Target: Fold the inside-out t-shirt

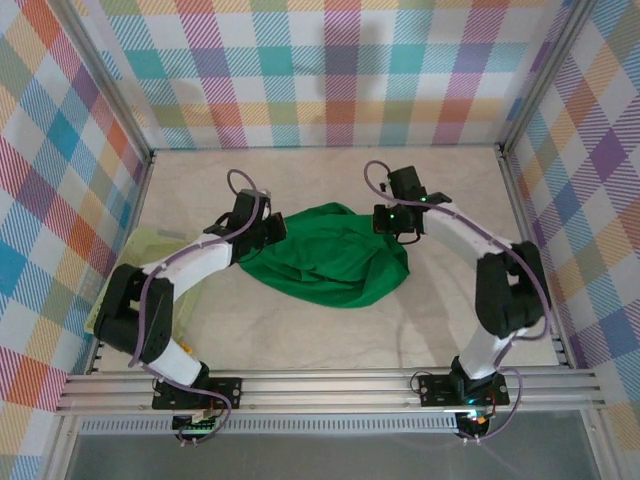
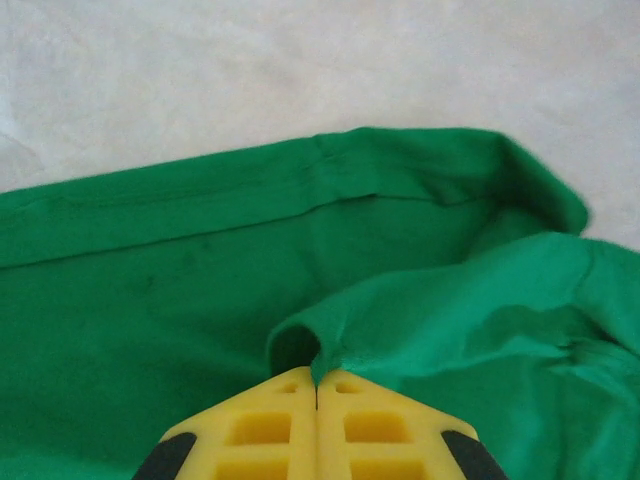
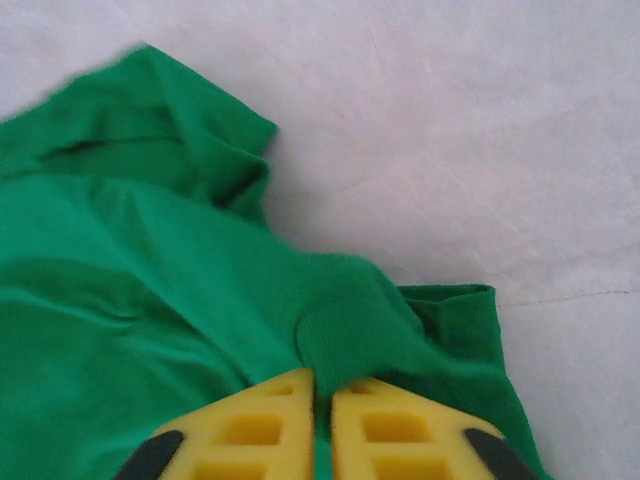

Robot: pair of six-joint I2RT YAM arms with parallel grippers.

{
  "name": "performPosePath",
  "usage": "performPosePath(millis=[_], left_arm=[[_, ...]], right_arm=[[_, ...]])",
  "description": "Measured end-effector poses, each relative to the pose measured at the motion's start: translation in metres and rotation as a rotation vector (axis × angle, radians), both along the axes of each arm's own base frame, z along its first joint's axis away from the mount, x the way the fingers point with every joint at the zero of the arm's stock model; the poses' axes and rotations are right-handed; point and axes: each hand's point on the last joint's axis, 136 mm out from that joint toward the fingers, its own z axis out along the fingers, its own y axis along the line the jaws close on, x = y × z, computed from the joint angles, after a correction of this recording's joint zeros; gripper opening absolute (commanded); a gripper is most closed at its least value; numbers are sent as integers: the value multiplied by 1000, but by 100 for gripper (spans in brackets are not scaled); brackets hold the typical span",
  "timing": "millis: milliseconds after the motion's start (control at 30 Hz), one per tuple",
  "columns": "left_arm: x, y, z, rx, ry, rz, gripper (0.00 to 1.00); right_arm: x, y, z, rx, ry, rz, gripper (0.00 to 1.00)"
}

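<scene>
The inside-out t-shirt (image 1: 335, 262), plain bright green, lies bunched in a rounded heap in the middle of the table. My left gripper (image 1: 268, 228) sits at its left upper edge. In the left wrist view the yellow fingers (image 2: 317, 376) are shut on a raised fold of the t-shirt (image 2: 150, 300), whose hem runs across above. My right gripper (image 1: 396, 224) is at the shirt's right upper edge. Its jaws (image 3: 322, 378) pinch a thicker ribbed bunch of the t-shirt (image 3: 150, 270) with only a thin gap between them.
A pale yellow-green mesh basket (image 1: 150, 246) lies at the table's left side, partly under the left arm. Plaid walls enclose the pale tabletop (image 1: 320, 175) on three sides. An aluminium rail (image 1: 330, 388) runs along the near edge.
</scene>
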Motion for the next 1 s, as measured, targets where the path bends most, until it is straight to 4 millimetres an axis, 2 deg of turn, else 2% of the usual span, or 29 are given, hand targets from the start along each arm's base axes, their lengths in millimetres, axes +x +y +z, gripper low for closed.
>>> performPosePath(millis=[100,233,400,633,833,1000], left_arm=[[8,8,-15,11,44,28,0],[13,16,-24,7,73,50,0],[13,16,-26,-10,83,46,0],[12,14,-32,-41,112,38,0],[15,12,-33,-75,114,34,9],[17,8,-34,-100,112,24,26]], right_arm=[[2,-7,-12,-9,31,-13,42],[5,-5,-1,40,0,-6,50],[-4,3,9,115,-15,30,52],[-2,8,-8,153,30,38,53],[-3,8,-27,150,79,25,56],[-5,11,-27,168,90,28,43]])
